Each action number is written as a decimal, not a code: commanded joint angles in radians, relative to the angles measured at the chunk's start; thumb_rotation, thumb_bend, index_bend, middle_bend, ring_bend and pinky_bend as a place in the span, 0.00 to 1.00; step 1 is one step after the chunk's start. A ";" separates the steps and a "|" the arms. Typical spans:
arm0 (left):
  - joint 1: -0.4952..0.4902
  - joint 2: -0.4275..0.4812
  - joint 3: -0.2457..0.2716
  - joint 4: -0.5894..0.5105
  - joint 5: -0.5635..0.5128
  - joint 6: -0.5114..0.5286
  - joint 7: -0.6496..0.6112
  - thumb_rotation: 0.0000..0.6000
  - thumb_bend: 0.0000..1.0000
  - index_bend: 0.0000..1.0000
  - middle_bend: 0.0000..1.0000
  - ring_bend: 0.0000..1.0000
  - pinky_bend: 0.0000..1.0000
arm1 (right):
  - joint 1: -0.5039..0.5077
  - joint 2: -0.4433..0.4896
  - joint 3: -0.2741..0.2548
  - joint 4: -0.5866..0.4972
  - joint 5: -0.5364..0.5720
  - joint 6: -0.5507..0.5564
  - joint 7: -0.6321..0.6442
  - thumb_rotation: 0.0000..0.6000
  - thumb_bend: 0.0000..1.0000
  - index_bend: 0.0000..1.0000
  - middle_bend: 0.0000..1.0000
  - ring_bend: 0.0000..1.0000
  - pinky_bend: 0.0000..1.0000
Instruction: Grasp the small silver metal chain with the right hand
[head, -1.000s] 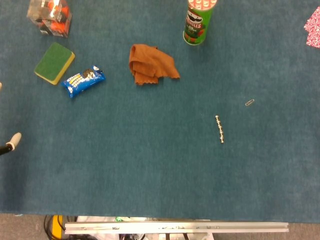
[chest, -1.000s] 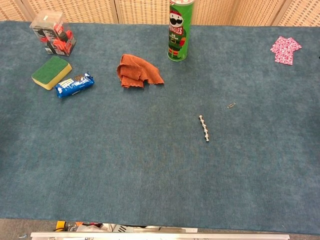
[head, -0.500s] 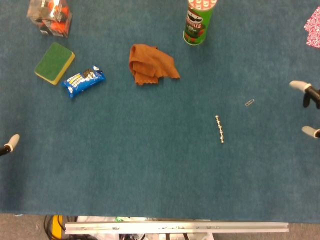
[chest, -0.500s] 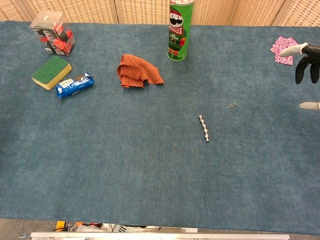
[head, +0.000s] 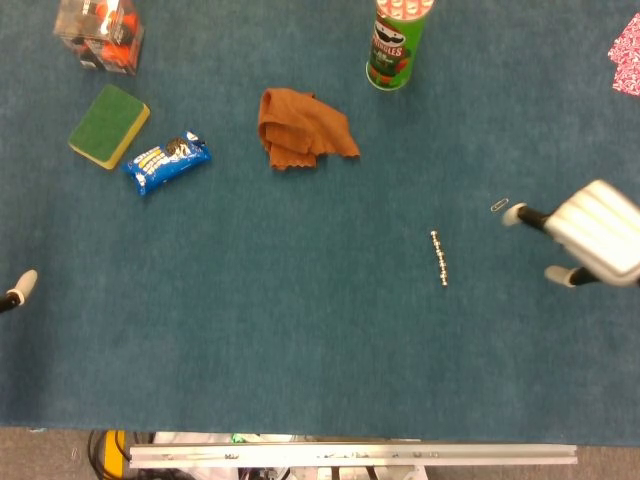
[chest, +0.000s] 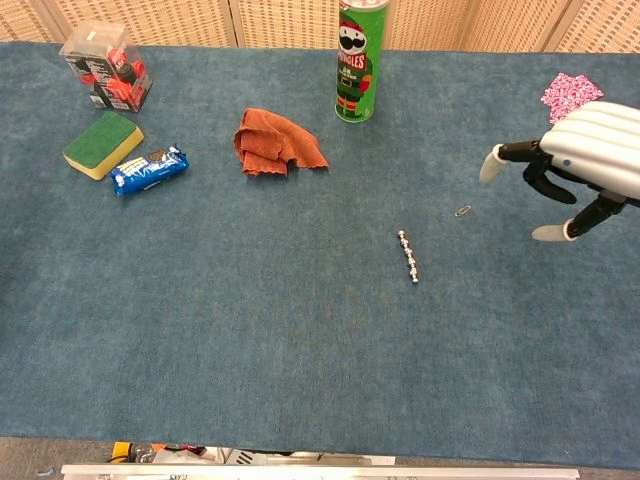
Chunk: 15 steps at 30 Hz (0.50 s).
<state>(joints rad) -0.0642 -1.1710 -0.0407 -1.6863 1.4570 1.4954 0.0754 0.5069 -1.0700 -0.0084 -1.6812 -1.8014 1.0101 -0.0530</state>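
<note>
The small silver metal chain (head: 439, 258) (chest: 408, 256) lies stretched out on the blue cloth, right of the middle. My right hand (head: 585, 238) (chest: 570, 170) hovers to the right of it, apart from it, fingers spread and empty. Of my left hand only a fingertip (head: 22, 285) shows at the left edge of the head view; the chest view does not show it.
A paper clip (head: 499, 205) (chest: 462, 211) lies between the chain and the right hand. A green Pringles can (chest: 359, 62), an orange cloth (chest: 275, 142), a blue snack pack (chest: 148, 169), a green sponge (chest: 103, 144) and a clear box (chest: 105, 65) stand at the back. A pink cloth (chest: 570, 92) lies far right.
My right hand has come in from the right edge and moved left toward the chain. The left fingertip has slid slightly outward. The chain has not moved.
</note>
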 joint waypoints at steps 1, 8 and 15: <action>0.003 -0.001 0.000 0.002 -0.003 0.001 -0.003 1.00 0.17 0.00 0.00 0.00 0.00 | 0.058 -0.031 0.001 -0.007 -0.020 -0.072 -0.049 1.00 0.11 0.35 0.88 0.92 0.95; 0.013 -0.002 0.005 0.011 -0.004 0.008 -0.015 1.00 0.17 0.00 0.00 0.00 0.00 | 0.136 -0.109 -0.001 0.017 -0.029 -0.164 -0.114 1.00 0.11 0.35 0.90 0.94 0.97; 0.021 -0.003 0.007 0.017 -0.006 0.013 -0.026 1.00 0.17 0.00 0.00 0.00 0.00 | 0.176 -0.192 -0.007 0.077 -0.003 -0.210 -0.132 1.00 0.12 0.37 0.91 0.96 0.99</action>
<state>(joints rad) -0.0433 -1.1743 -0.0338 -1.6691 1.4510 1.5085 0.0497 0.6736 -1.2475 -0.0127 -1.6177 -1.8125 0.8103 -0.1809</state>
